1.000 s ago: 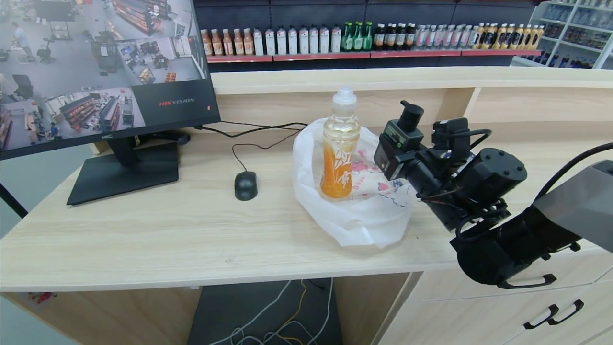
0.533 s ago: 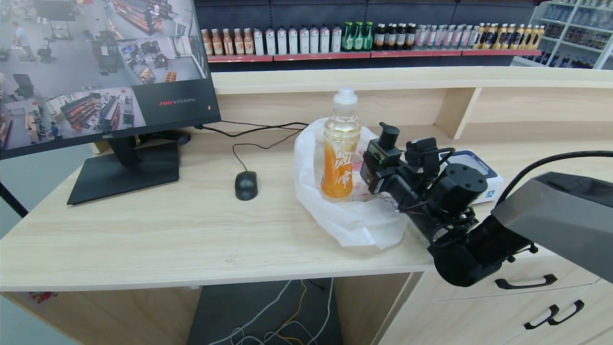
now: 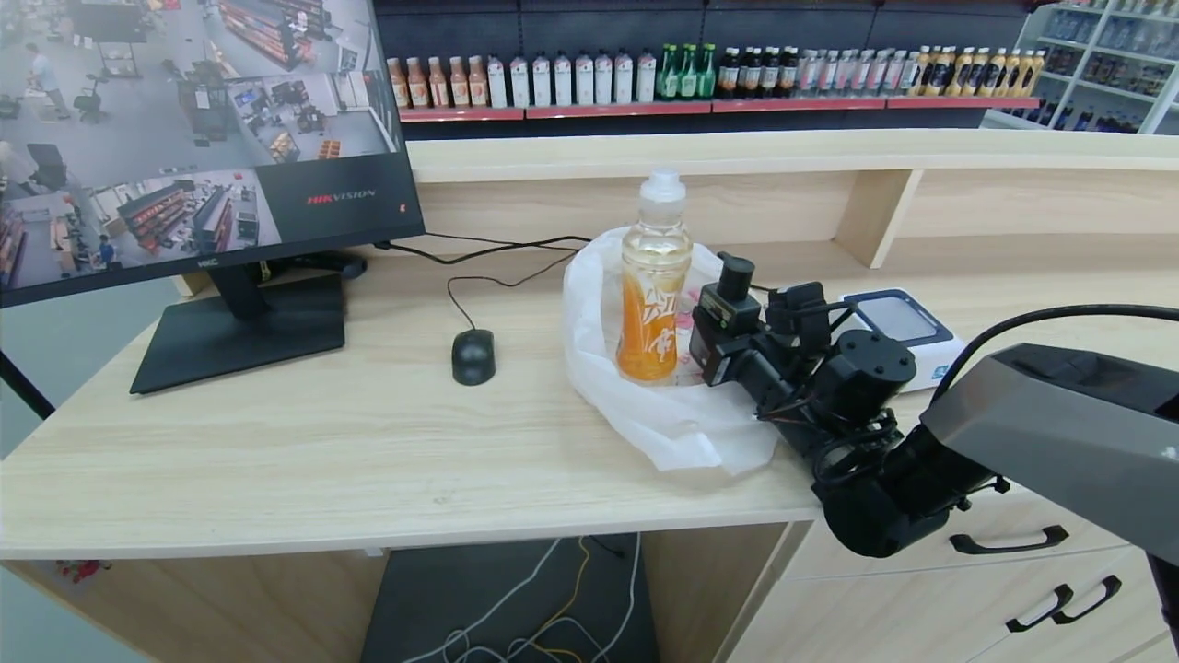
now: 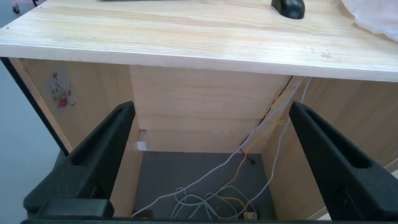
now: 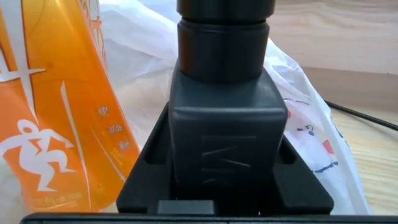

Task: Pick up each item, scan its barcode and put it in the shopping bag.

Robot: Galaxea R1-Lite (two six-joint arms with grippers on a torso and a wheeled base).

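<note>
An orange drink bottle [image 3: 654, 285] with a white cap stands upright inside the white shopping bag [image 3: 682, 428] on the wooden counter [image 3: 276, 442]. My right gripper [image 3: 741, 354] is shut on a black square bottle with a black cap, just right of the orange bottle and over the bag's right edge. In the right wrist view the black bottle sits between the jaws, with the orange bottle [image 5: 56, 124] close beside it and the bag [image 5: 311, 118] behind. My left gripper [image 4: 211, 168] is open with nothing in it, below the counter's front edge.
A white flat device [image 3: 898, 327] lies on the counter right of the bag. A black mouse [image 3: 472, 356] and a monitor [image 3: 184, 138] stand to the left. Drawers [image 3: 1013, 543] are under the right side, and cables [image 4: 211, 193] hang under the counter.
My right arm has moved down and to the left with the black bottle, closer to the orange bottle, uncovering the white device behind it. Orange bottle and bag have not moved.
</note>
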